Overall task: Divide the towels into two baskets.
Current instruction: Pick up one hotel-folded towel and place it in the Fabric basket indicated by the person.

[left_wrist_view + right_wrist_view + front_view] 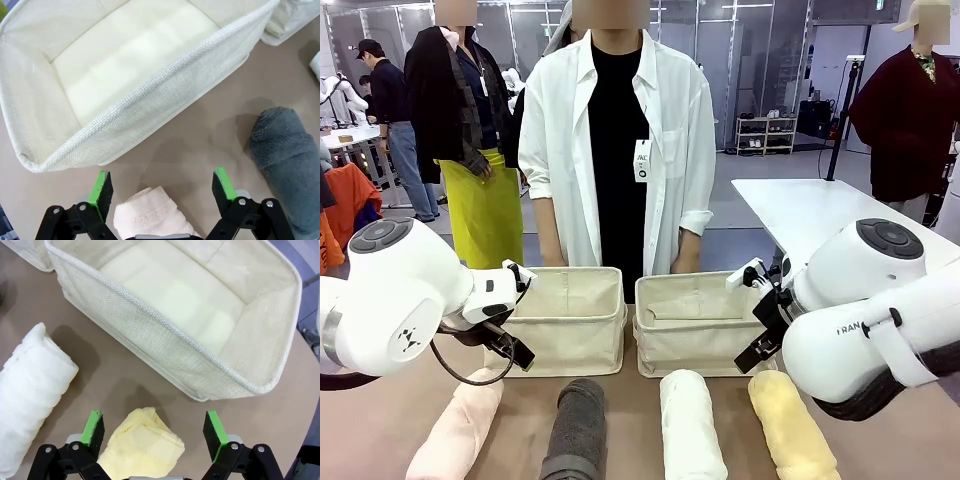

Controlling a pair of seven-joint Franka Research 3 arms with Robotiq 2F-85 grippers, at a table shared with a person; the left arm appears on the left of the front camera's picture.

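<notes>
Both my jaws are spread wide and grasp nothing. My left gripper (161,175) hovers over the end of the pink towel (150,212), which shows between my two green pads at the bottom of the left wrist view. The roll runs back under my wrist, with its end facing the left basket (150,102) just ahead. My right gripper (153,415) stands the same way over the yellow towel (140,445), whose end points at the right basket (165,327). All four rolls lie side by side on the table (210,130), in a row before the baskets. Their long axes run from my side toward the baskets, and a person (615,150) stands behind those. The grey towel (285,150) lies just beside my left jaws, toward the middle, and the white towel (30,380) lies beside my right jaws, also toward the middle. As I judge it, what matters is that each pair of pads straddles its roll across the width, so a straight descent and a squeeze should catch it crosswise. Each outer towel is nearest to the arm on its own side. Both baskets look empty, so I take the dividing as not yet begun
</notes>
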